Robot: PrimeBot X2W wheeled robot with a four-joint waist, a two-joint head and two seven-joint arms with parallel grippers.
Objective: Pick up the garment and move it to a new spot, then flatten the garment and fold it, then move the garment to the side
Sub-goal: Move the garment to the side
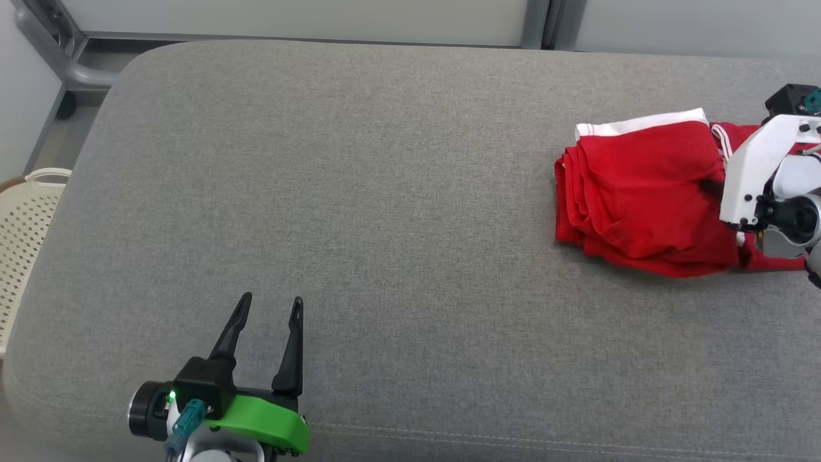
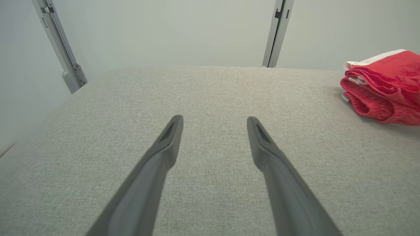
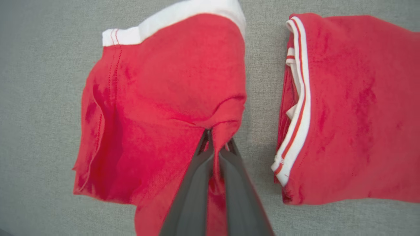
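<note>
The red garment (image 1: 641, 186) with a white band lies folded in layers at the far right of the grey padded surface (image 1: 385, 212). It also appears at the right edge of the left wrist view (image 2: 384, 88). My right gripper (image 3: 218, 137) is shut, pinching a fold at the edge of the garment (image 3: 164, 98). In the head view, the white wrist of the right arm (image 1: 757, 167) hangs over the garment's right side. A second red part with striped white trim (image 3: 344, 108) lies beside it across a narrow strip of grey. My left gripper (image 1: 271, 300) (image 2: 215, 119) stands open and empty near the front left.
A cream perforated basket (image 1: 25, 218) stands off the surface's left edge. A grey metal frame leg (image 1: 64, 64) and pale wall panels run along the back. The surface's rounded back-left corner (image 1: 135, 64) is close to that leg.
</note>
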